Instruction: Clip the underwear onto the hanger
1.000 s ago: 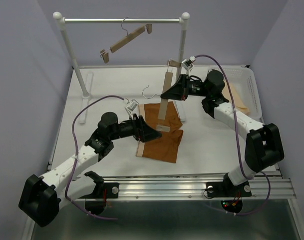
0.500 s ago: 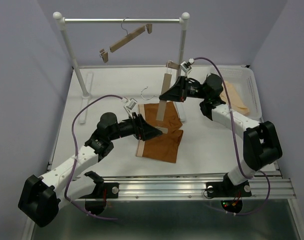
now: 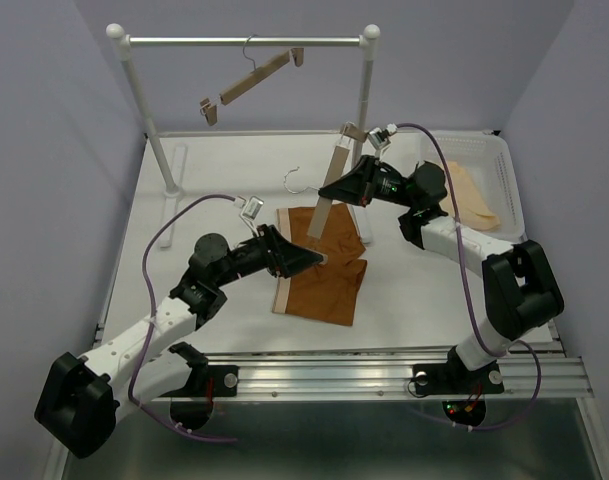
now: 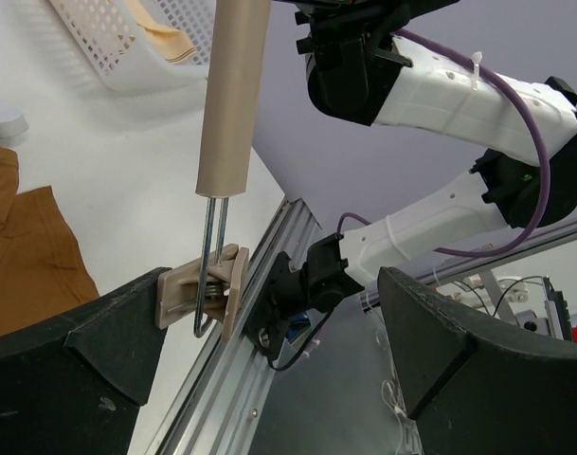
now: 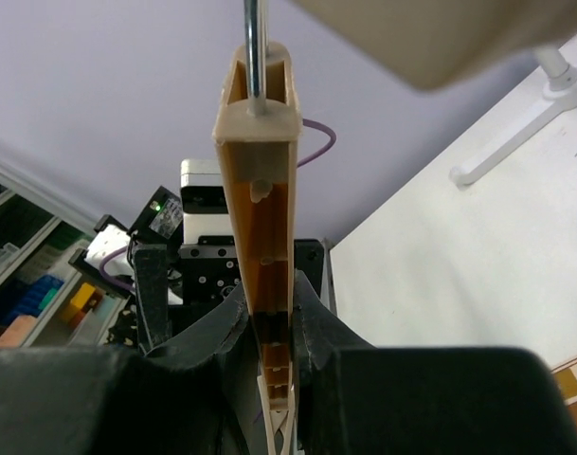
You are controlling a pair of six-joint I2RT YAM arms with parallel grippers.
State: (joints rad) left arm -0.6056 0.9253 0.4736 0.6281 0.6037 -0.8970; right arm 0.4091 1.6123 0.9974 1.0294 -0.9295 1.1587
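Note:
The hanger (image 3: 334, 185) is a pale wooden bar held steeply tilted above the table, its wire hook (image 3: 296, 180) pointing left. My right gripper (image 3: 336, 188) is shut on the bar's middle; the right wrist view shows the bar (image 5: 261, 190) pinched between both fingers. My left gripper (image 3: 319, 260) is open at the bar's lower end. In the left wrist view the lower clip (image 4: 203, 296) sits against my left finger (image 4: 99, 332), with the other finger well apart. The rust-brown underwear (image 3: 322, 278) lies flat on the table under the hanger; it also shows in the left wrist view (image 4: 23, 246).
A second hanger (image 3: 254, 80) hangs tilted on the white rail (image 3: 244, 42) at the back. A white basket (image 3: 499, 165) at the right holds a peach cloth (image 3: 474, 195). The rail's right post (image 3: 364, 110) stands just behind the held hanger.
My left gripper has risen slightly, to the hanger's lower clip. My right gripper has tilted the hanger slightly.

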